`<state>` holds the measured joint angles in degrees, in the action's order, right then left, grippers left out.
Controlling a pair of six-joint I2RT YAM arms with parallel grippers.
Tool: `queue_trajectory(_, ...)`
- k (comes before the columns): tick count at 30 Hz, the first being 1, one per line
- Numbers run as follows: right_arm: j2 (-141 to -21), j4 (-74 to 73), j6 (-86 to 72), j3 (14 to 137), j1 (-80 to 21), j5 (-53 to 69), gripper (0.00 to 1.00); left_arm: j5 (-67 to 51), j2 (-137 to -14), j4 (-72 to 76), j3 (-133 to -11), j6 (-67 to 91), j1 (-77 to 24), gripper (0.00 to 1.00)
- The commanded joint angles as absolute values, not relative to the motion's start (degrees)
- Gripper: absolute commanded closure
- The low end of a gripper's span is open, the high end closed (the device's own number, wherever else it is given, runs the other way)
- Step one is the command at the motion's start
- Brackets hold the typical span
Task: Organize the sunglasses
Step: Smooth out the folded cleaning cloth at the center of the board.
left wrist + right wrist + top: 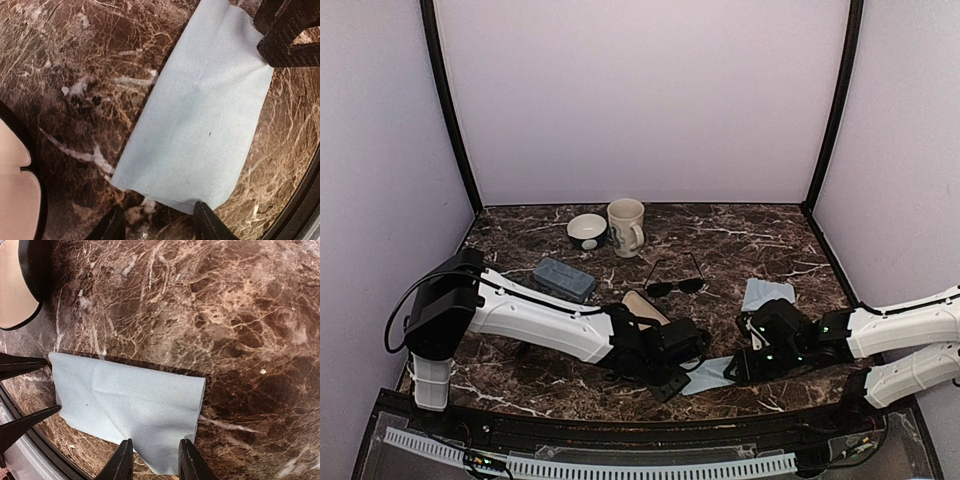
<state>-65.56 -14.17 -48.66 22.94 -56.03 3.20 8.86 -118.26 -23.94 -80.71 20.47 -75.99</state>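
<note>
The left claw stands open, its two black fingers spread at the near edge of a light blue folded cloth. The cloth lies flat on the dark brown marble desk, and one fingertip touches its hem. The right claw is open too. Its fingers straddle the opposite corner of the same cloth, with fabric showing in the gap. The two claws face each other low over the front of the desk.

Just behind the left claw lies an open black oblong case with a beige lining. The black thin-framed sunglasses rest farther back near that case, arms spread, apart from both claws. A second light blue cloth lies to their right and a grey-blue rectangular case to their left. A cream mug and a dark bowl with a white inside stand at the back.
</note>
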Motion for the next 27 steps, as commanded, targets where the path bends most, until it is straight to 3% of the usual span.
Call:
queue_trajectory(1,-64.81,-15.28,-48.23,22.46,-55.63,2.75,0.67,10.75,-120.34,-31.45,-80.53,21.52,-76.52,0.52)
queue_trajectory(20,-64.40,-14.83,-48.25,21.85,-55.63,3.09,0.67,8.81,-115.82,-19.06,-79.67,20.95,-76.90,0.48)
queue_trajectory(27,-64.82,-14.03,-48.43,21.50,-55.63,3.47,0.67,8.77,-116.01,-22.10,-80.66,21.01,-76.89,0.48)
